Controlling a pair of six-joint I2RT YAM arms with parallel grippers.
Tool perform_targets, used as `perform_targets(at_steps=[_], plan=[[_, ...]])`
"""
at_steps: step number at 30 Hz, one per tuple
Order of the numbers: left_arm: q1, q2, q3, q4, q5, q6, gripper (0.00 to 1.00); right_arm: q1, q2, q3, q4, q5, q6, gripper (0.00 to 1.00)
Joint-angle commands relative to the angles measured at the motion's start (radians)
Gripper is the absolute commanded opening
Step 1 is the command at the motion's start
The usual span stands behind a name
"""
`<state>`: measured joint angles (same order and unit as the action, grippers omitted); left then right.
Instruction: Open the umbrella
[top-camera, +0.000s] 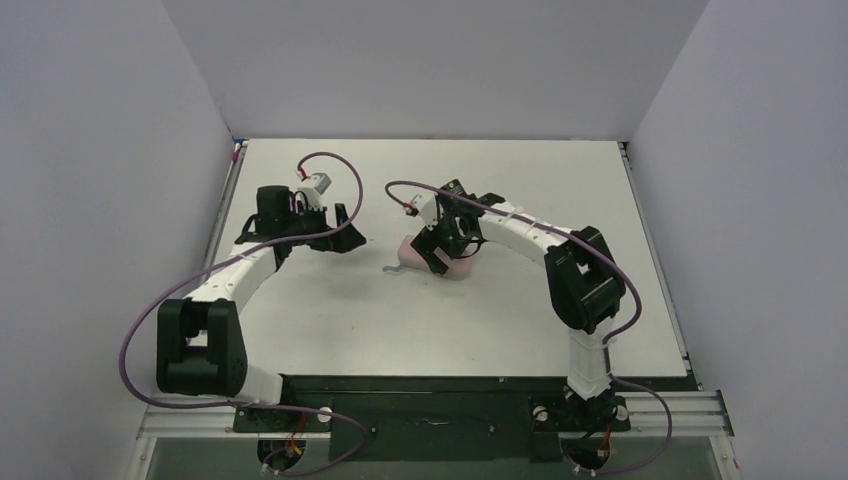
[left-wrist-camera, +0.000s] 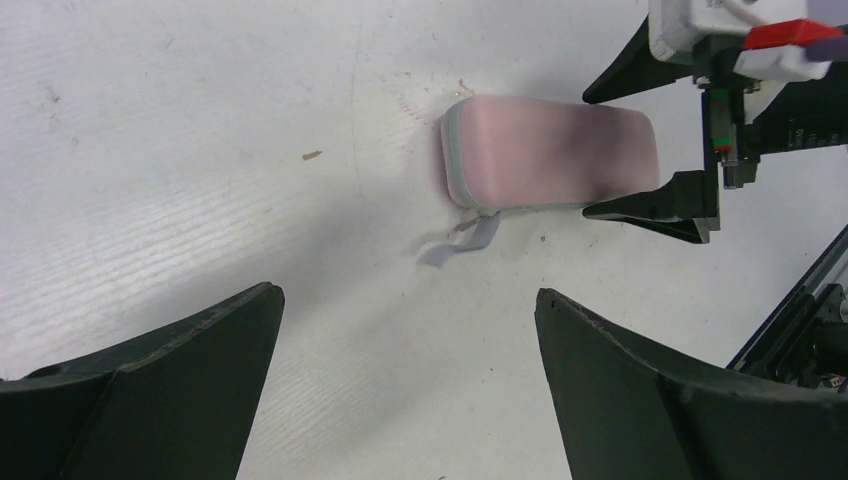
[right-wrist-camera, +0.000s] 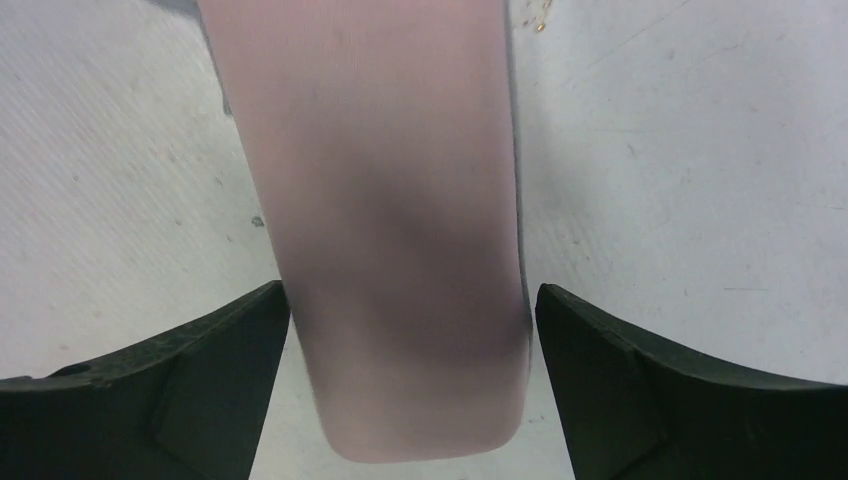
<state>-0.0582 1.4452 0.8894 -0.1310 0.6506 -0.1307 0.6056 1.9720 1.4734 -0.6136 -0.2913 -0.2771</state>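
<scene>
No umbrella in sight; likely shut inside the closed pink case (left-wrist-camera: 550, 150) lying mid-table (left-wrist-camera: 150, 150), a grey strap (left-wrist-camera: 465, 238) poking from its seam. Over it the right gripper (right-wrist-camera: 410, 292) straddles the case, jaws wide, apparently not clamping. Beside it the left gripper (left-wrist-camera: 410, 290) hovers wide, empty. Step: opening the case. Next: pin one half, pull the strap.
</scene>
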Motion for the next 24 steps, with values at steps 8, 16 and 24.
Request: perform_targets(at_steps=[8,16,24], plan=[[-0.158,-0.3,-0.212,0.094,-0.147,0.216,0.9,-0.027,-0.112,-0.195,-0.088,0.09,-0.308,0.62],[-0.502,-0.434,-0.45,0.335,-0.407,0.29,0.71,-0.102,-0.2,-0.321,-0.205,0.037,-0.447,0.43],[-0.69,-0.241,-0.45,0.581,-0.465,0.282,0.51,-0.112,-0.237,-0.406,-0.179,0.044,-0.451,0.39]])
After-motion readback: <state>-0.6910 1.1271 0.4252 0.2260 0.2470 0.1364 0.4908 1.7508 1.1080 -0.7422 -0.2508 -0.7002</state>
